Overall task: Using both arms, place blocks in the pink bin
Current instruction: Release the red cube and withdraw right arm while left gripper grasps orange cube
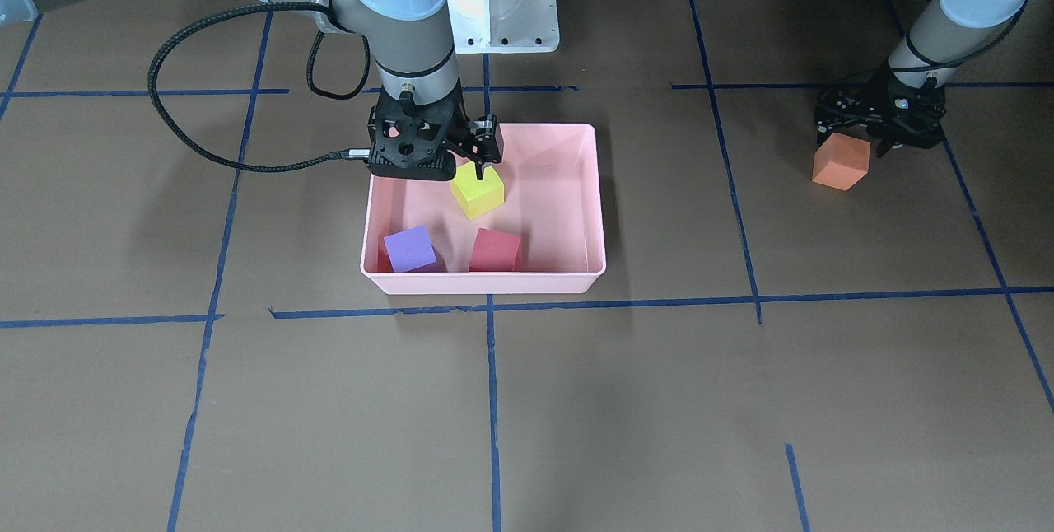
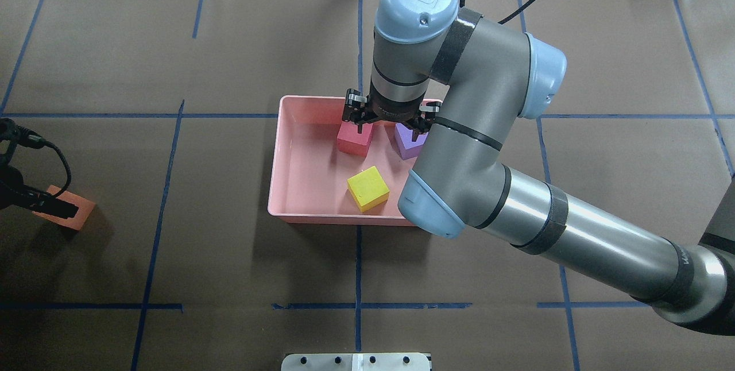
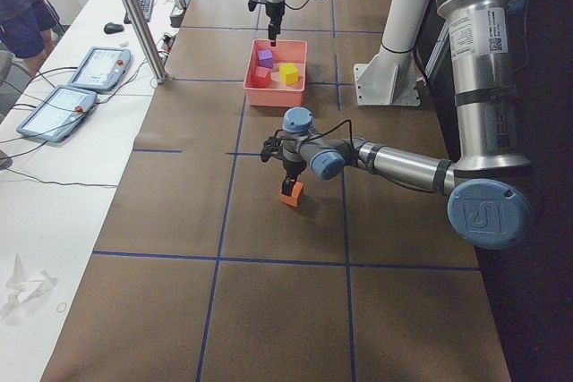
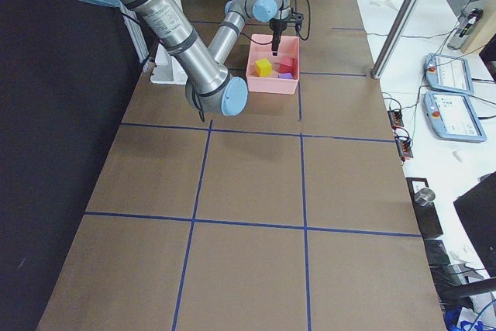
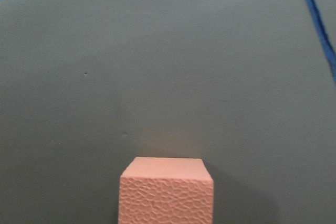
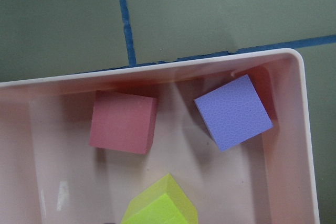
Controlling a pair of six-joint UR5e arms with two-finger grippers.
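The blocks look like light, soft foam with a rough skin, so I judge they will not slip and cannot break; the best hold is on two opposite flat faces, not the corners.

On the robot's left side, well apart from the pink bin, the orange block sits under the left gripper. Its fingers stand open above the cube, and the cube rests on the table.

Farther, at the table's middle, the right gripper hangs over the bin with its jaws apart and nothing between them. The yellow-green block lies free just below it. The purple block and red-pink block rest beside each other along the bin's far wall.
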